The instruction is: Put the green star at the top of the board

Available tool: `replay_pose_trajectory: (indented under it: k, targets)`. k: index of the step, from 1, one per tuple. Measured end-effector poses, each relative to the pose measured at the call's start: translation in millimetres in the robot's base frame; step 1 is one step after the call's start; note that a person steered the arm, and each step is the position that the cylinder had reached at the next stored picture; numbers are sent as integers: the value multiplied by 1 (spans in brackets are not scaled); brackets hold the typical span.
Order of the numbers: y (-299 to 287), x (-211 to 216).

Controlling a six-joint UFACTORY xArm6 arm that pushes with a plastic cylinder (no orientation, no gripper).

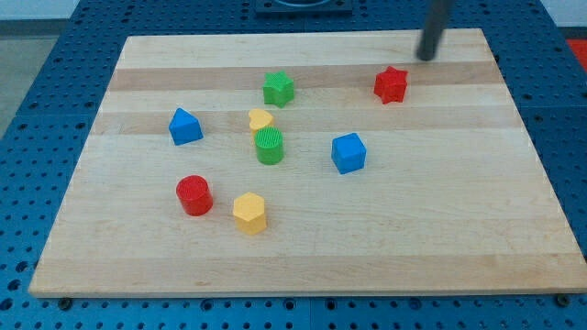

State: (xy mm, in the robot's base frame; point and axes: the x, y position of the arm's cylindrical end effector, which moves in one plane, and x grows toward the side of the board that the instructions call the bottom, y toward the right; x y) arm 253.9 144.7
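Wooden worktop (303,257) with eight small blocks, seen as an onlooker from its near edge. The arm carries no fingers, so there is nothing to open, close or grip; it ends in a dark rod whose tip (426,58) rests close to the worktop's far edge, towards the far right corner. The tip touches no block.

The green star (279,88) lies in the far half of the worktop, a little left of centre, with bare wood between it and the far edge. The tip stands well apart from it, off to its right and slightly farther back. A red star (391,84) sits between the two, just nearer than the tip. Near the green star, on its near side, lie a yellow heart (260,119) and, touching or almost touching that, a green cylinder (270,145). A blue block with a peaked top (185,126) lies towards the left edge, a blue cube (348,152) right of centre, and a red cylinder (194,195) and a yellow hexagonal block (249,213) lie towards the near edge.

Judged step: approach, with no push begun. The next move appears to call for bringing the tip round to the green star's near side, clear of the red star and of the yellow heart, then pushing the star straight towards the far edge.
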Motion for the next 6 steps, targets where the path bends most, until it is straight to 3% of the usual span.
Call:
replay_pose_trajectory:
  k: [1,2,3,4,6]
  targets:
    - [-91,16]
    - [-93,82]
    - [-119,117]
    - [-174,111]
    - [-169,59]
